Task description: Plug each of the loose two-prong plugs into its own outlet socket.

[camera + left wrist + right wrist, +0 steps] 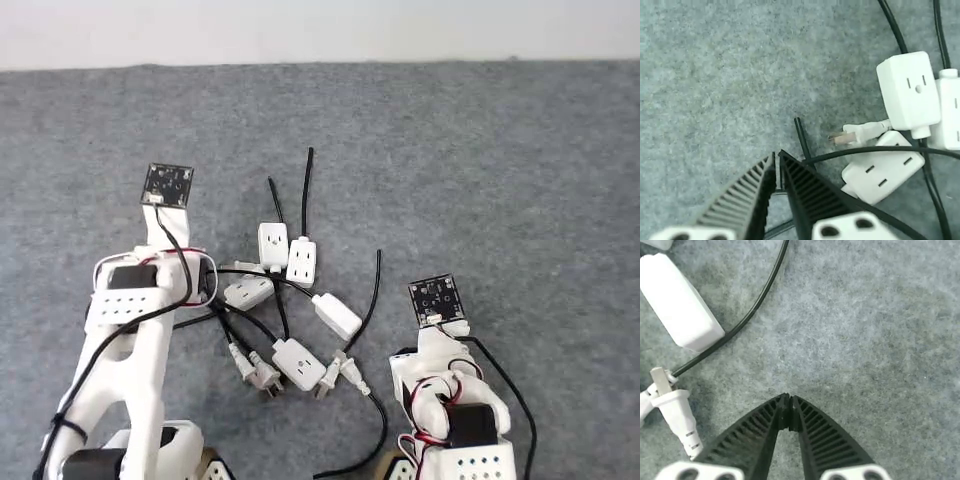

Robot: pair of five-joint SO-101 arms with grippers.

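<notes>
Several white outlet sockets on black cords lie tangled mid-table: a pair side by side, one to their left, and two nearer the front. Loose two-prong plugs lie by the front socket. My left gripper is shut on nothing and hovers over carpet just short of a loose plug lying between two sockets. My right gripper is shut and empty, with a loose plug and a socket block off to one side.
Grey carpet covers the table, with open room at the back and right. Black cords trail away from the cluster. The left arm stands at the front left and the right arm at the front right.
</notes>
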